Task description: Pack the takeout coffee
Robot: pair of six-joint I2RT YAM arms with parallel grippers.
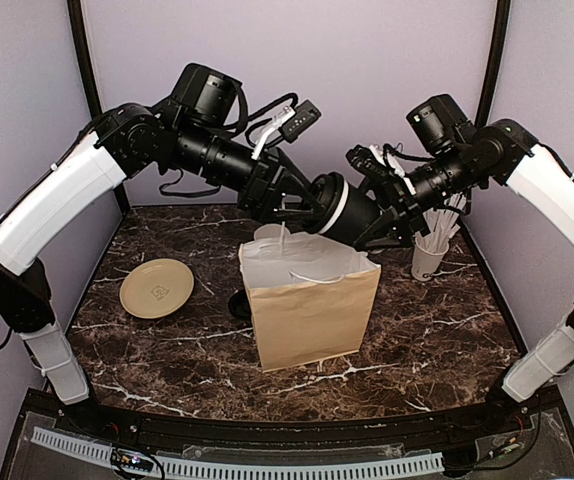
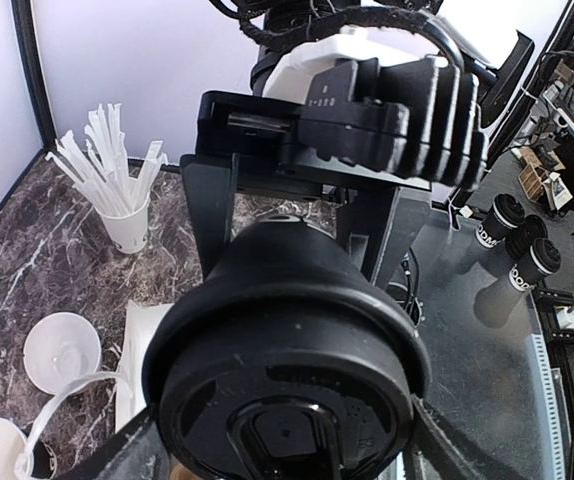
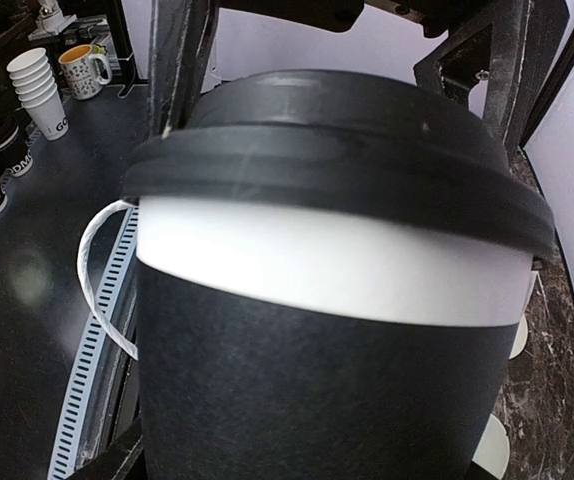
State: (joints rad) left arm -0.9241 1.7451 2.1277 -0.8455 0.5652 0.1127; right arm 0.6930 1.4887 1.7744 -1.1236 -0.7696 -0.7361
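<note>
Black paper coffee cup [image 3: 317, 380], white band [image 3: 327, 260] under black dome lid [image 2: 287, 400] (tipped sideways, centre frame), clamped in right gripper [image 2: 292, 235]; left gripper [image 3: 332, 90] straddling lid, grip indiscernible.

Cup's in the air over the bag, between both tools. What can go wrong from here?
1. The left tool straddles the coffee cup at its dome lid; squeezing there may pop it and spill.
2. The cup hangs tilted over the paper bag, whose white handle loop could snag it going in.
</note>
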